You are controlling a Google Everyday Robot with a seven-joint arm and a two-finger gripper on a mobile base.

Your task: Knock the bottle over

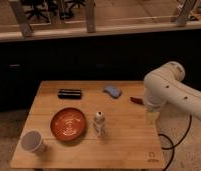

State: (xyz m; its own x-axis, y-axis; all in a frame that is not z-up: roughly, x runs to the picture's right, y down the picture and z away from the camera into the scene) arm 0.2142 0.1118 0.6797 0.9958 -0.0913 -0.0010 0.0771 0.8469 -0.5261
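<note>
The bottle (pixel 99 123) is small, slim and white with a rounded cap and brownish label marks. It stands upright near the middle of the wooden table (pixel 124 142), just right of the orange plate (pixel 68 123). My white arm (pixel 166 87) reaches in from the right over the table's right edge. My gripper (pixel 153 118) hangs down below it, well to the right of the bottle and apart from it.
A grey-white cup (pixel 32 142) stands at the front left corner. A black flat object (pixel 70 93) and a blue object (pixel 113 91) lie at the back. A red object (pixel 137 100) lies beside the arm. A black cable (pixel 166 142) hangs off the right edge.
</note>
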